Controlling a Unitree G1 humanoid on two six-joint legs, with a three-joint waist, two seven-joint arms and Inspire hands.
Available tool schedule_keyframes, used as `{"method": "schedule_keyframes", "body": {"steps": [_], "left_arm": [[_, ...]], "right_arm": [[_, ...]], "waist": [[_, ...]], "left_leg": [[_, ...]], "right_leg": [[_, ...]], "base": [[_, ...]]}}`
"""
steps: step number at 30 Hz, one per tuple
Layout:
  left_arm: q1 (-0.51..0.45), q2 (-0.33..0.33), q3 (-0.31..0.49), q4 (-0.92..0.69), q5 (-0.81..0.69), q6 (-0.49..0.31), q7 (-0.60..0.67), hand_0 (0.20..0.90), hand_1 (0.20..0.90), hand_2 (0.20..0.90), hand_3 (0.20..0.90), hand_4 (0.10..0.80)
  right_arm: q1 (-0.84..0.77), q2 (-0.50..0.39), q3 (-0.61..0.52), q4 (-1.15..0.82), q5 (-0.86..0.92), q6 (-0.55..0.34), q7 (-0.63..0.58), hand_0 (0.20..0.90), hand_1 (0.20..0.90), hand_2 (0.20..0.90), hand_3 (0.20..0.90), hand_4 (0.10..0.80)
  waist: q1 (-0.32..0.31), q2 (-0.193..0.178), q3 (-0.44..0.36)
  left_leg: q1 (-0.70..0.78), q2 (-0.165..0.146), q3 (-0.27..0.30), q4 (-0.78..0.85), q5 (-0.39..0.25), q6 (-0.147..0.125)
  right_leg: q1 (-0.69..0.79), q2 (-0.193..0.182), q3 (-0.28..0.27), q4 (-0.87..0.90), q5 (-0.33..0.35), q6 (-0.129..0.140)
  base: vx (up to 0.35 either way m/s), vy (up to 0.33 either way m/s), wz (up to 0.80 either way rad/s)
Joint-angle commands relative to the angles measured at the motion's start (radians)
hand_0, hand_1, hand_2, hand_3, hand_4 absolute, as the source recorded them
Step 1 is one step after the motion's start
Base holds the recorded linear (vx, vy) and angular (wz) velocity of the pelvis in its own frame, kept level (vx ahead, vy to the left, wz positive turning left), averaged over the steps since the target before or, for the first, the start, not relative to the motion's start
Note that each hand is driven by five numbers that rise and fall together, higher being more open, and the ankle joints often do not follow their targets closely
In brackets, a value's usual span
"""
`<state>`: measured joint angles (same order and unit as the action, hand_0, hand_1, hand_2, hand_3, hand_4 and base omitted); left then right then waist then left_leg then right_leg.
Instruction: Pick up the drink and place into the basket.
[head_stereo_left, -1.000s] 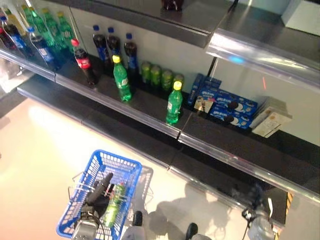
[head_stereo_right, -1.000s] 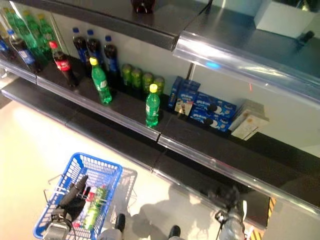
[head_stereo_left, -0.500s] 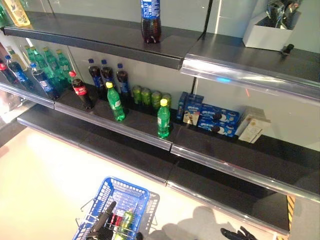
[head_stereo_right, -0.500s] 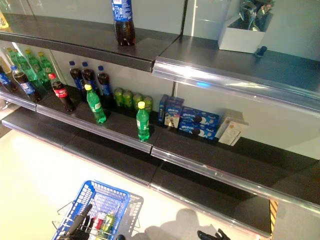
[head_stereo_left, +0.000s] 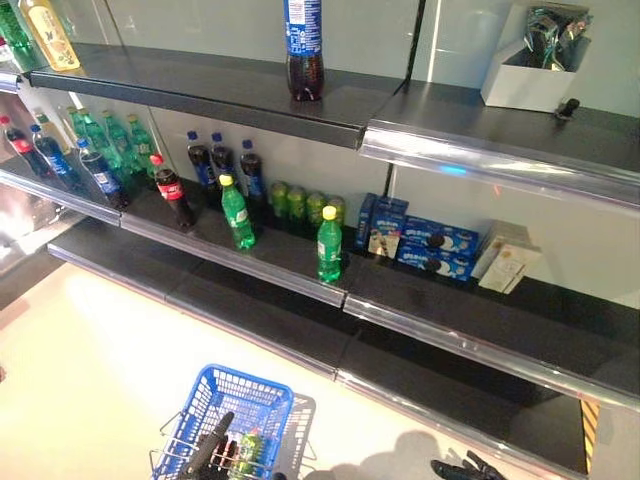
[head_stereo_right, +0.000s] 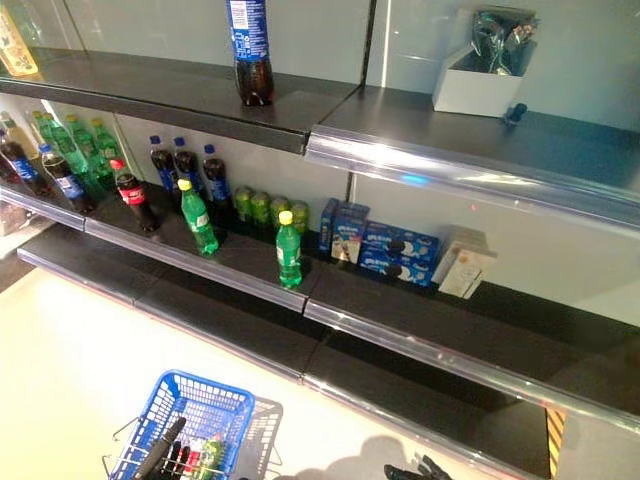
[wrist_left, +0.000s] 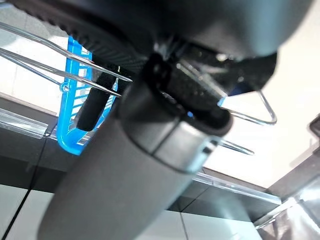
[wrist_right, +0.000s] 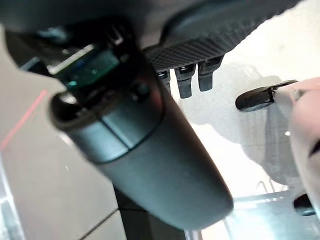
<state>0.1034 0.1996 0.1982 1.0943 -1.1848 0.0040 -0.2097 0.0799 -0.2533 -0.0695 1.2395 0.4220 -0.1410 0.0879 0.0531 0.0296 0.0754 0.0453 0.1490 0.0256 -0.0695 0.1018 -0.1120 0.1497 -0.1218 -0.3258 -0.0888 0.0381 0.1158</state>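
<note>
Dark tiered shelves (head_stereo_left: 470, 320) with shiny rails against a pale wall (head_stereo_left: 180, 20), cream floor (head_stereo_left: 90, 370).

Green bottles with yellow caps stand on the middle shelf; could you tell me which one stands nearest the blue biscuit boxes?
The right-hand green plastic bottle, standing alone at the shelf's front edge; the other green bottle stands beside the red-capped cola bottle.

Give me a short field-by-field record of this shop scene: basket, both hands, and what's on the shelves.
basket: blue basket with wire handles, low over the pale floor
basket contents: bottles, one of them green
left hand: left hand curled round the basket handle
right hand: right hand low near the bottom shelf, fingers straight, holding nothing
middle shelf: green bottle nearest the edge, second green bottle, red-capped cola bottle, green cans, blue biscuit boxes
top shelf: cola bottle, white box
</note>
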Motion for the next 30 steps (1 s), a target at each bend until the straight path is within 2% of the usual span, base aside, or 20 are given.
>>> {"method": "schedule_keyframes", "body": {"steps": [1,2,3,4,6,7,9,12,13,17,18,22,24,25,27,28,29,30], "left_arm": [[-0.114,0.022,0.005,-0.147,0.013,-0.087,-0.137,0.300,0.300,0.300,0.200,0.100],[-0.118,0.021,-0.004,-0.150,0.031,-0.071,-0.149,0.300,0.300,0.300,0.200,0.100],[-0.126,0.021,-0.015,-0.142,0.037,-0.063,-0.149,0.300,0.300,0.300,0.200,0.100],[-0.132,0.019,-0.018,-0.127,0.037,-0.062,-0.146,0.300,0.300,0.300,0.200,0.100],[-0.137,0.022,-0.009,-0.103,0.032,-0.064,-0.151,0.300,0.300,0.300,0.200,0.100],[-0.145,0.030,0.001,-0.084,0.022,-0.063,-0.149,0.300,0.300,0.300,0.200,0.100],[-0.153,0.036,0.012,-0.069,0.027,-0.058,-0.138,0.300,0.300,0.300,0.200,0.100],[-0.153,0.044,0.019,-0.030,0.065,-0.056,-0.161,0.300,0.300,0.300,0.200,0.100],[-0.147,0.048,0.029,-0.013,0.067,-0.059,-0.171,0.300,0.300,0.300,0.200,0.100],[-0.121,0.054,0.056,-0.001,0.069,-0.063,-0.208,0.300,0.300,0.300,0.200,0.100],[-0.116,0.055,0.058,-0.003,0.075,-0.063,-0.209,0.300,0.300,0.300,0.200,0.100],[-0.118,0.058,0.060,-0.011,0.088,-0.063,-0.211,0.300,0.300,0.300,0.200,0.100],[-0.132,0.060,0.053,-0.026,0.090,-0.056,-0.202,0.300,0.300,0.300,0.200,0.100],[-0.145,0.063,0.042,-0.037,0.093,-0.050,-0.193,0.300,0.300,0.300,0.200,0.100],[-0.168,0.067,0.019,-0.048,0.096,-0.041,-0.184,0.300,0.300,0.300,0.200,0.100],[-0.181,0.069,-0.001,-0.051,0.094,-0.040,-0.178,0.300,0.300,0.300,0.200,0.100],[-0.195,0.069,-0.024,-0.056,0.099,-0.033,-0.172,0.300,0.300,0.300,0.200,0.100],[-0.203,0.068,-0.039,-0.060,0.097,-0.030,-0.166,0.300,0.300,0.300,0.200,0.100]], "right_arm": [[-0.094,-0.055,0.012,-0.023,0.019,-0.038,-0.003,0.900,0.900,0.900,0.900,0.800],[-0.091,-0.049,0.018,-0.026,0.042,-0.054,-0.014,0.900,0.900,0.900,0.900,0.800],[-0.087,-0.048,0.020,-0.030,0.054,-0.063,-0.029,0.900,0.900,0.900,0.900,0.800],[-0.080,-0.054,0.017,-0.031,0.054,-0.069,-0.032,0.900,0.900,0.900,0.900,0.800],[-0.068,-0.068,-0.001,-0.021,0.014,-0.075,-0.011,0.900,0.900,0.900,0.900,0.800],[-0.058,-0.082,-0.012,-0.003,-0.020,-0.083,0.009,0.900,0.900,0.900,0.900,0.800],[-0.048,-0.091,-0.021,0.014,-0.050,-0.092,0.019,0.900,0.900,0.900,0.900,0.800],[-0.038,-0.091,-0.033,0.025,-0.050,-0.097,0.012,0.900,0.900,0.900,0.900,0.800],[-0.036,-0.095,-0.039,0.020,-0.064,-0.097,0.007,0.900,0.900,0.900,0.900,0.800],[-0.051,-0.092,-0.040,0.000,-0.103,-0.079,0.015,0.900,0.900,0.900,0.900,0.800],[-0.054,-0.087,-0.038,-0.003,-0.101,-0.077,0.011,0.900,0.900,0.900,0.900,0.800],[-0.066,-0.068,-0.035,-0.012,-0.113,-0.070,0.002,0.900,0.900,0.900,0.900,0.800],[-0.068,-0.060,-0.036,-0.013,-0.129,-0.076,-0.002,0.900,0.900,0.900,0.900,0.800],[-0.068,-0.054,-0.032,-0.018,-0.125,-0.076,-0.009,0.900,0.900,0.900,0.900,0.800],[-0.061,-0.050,-0.028,-0.024,-0.106,-0.081,-0.014,0.900,0.900,0.900,0.900,0.800],[-0.060,-0.050,-0.025,-0.026,-0.093,-0.080,-0.016,0.900,0.900,0.900,0.900,0.800],[-0.060,-0.053,-0.021,-0.024,-0.069,-0.080,-0.018,0.900,0.900,0.900,0.900,0.800],[-0.059,-0.054,-0.019,-0.022,-0.058,-0.084,-0.015,0.900,0.900,0.900,0.900,0.800]], "waist": [[0.044,0.029,0.093],[0.030,0.026,0.111],[0.019,0.018,0.116],[0.008,0.002,0.114],[-0.005,-0.017,0.108],[-0.012,-0.029,0.096],[-0.014,-0.038,0.083],[-0.012,-0.035,0.058],[-0.009,-0.034,0.049],[0.025,-0.040,0.029],[0.030,-0.042,0.028],[0.043,-0.054,0.026],[0.045,-0.057,0.028],[0.042,-0.056,0.033],[0.027,-0.048,0.040],[0.014,-0.040,0.046],[-0.003,-0.030,0.054],[-0.015,-0.028,0.058]], "left_leg": [[-0.090,0.027,0.031,0.006,0.120,-0.043],[-0.107,0.058,0.153,0.006,0.133,-0.052],[-0.102,0.065,0.229,0.010,0.136,-0.054],[-0.084,0.053,0.260,0.030,0.106,-0.058],[-0.073,0.037,0.295,0.098,0.051,-0.034],[-0.057,0.017,0.323,0.128,0.005,-0.018],[-0.044,-0.002,0.359,0.131,-0.037,-0.005],[0.002,-0.014,0.419,0.036,-0.038,0.001],[0.019,-0.026,0.419,0.003,-0.032,0.005],[0.039,-0.083,0.343,-0.005,-0.076,0.040],[0.041,-0.088,0.334,-0.004,-0.082,0.045],[0.054,-0.123,0.309,-0.004,-0.109,0.077],[0.054,-0.149,0.293,-0.005,-0.122,0.099],[0.053,-0.161,0.276,-0.001,-0.129,0.114],[0.051,-0.177,0.240,0.004,-0.142,0.139],[0.053,-0.180,0.216,0.004,-0.144,0.148],[0.049,-0.174,0.200,0.009,-0.130,0.157],[0.057,-0.177,0.180,0.004,-0.131,0.159]], "right_leg": [[-0.004,0.067,-0.022,0.138,-0.133,-0.086],[0.008,0.060,-0.065,0.133,-0.130,-0.082],[0.018,0.048,-0.101,0.124,-0.122,-0.076],[0.030,0.038,-0.115,0.107,-0.128,-0.070],[0.023,0.020,-0.142,0.095,-0.111,-0.069],[0.017,0.009,-0.167,0.085,-0.097,-0.066],[0.022,0.002,-0.201,0.073,-0.088,-0.059],[0.036,0.002,-0.253,0.070,-0.085,-0.046],[0.041,-0.001,-0.263,0.070,-0.085,-0.040],[0.037,-0.013,-0.246,0.090,-0.091,-0.021],[0.034,-0.018,-0.242,0.099,-0.092,-0.016],[0.020,-0.073,-0.220,0.168,-0.043,0.024],[0.009,-0.111,-0.191,0.243,-0.002,0.045],[-0.015,-0.139,-0.164,0.316,0.035,0.056],[-0.078,-0.170,-0.085,0.471,0.078,0.067],[-0.123,-0.169,-0.034,0.559,0.090,0.064],[-0.179,-0.144,0.006,0.588,0.108,0.034],[-0.202,-0.127,0.035,0.594,0.103,0.027]], "base": [[-0.165,-0.090,0.86],[-0.208,-0.054,1.11],[-0.198,-0.024,1.37],[-0.161,0.023,1.38],[-0.146,0.047,1.04],[-0.111,0.051,0.48],[-0.032,0.084,0.47],[0.074,0.173,1.26],[0.126,0.241,1.10],[0.162,0.287,0.37],[0.161,0.248,0.36],[0.128,0.291,0.23],[0.096,0.350,0.14],[0.086,0.322,0.25],[0.076,0.297,0.40],[0.026,0.204,0.74],[0.052,0.141,1.04],[0.098,0.057,1.22]]}}
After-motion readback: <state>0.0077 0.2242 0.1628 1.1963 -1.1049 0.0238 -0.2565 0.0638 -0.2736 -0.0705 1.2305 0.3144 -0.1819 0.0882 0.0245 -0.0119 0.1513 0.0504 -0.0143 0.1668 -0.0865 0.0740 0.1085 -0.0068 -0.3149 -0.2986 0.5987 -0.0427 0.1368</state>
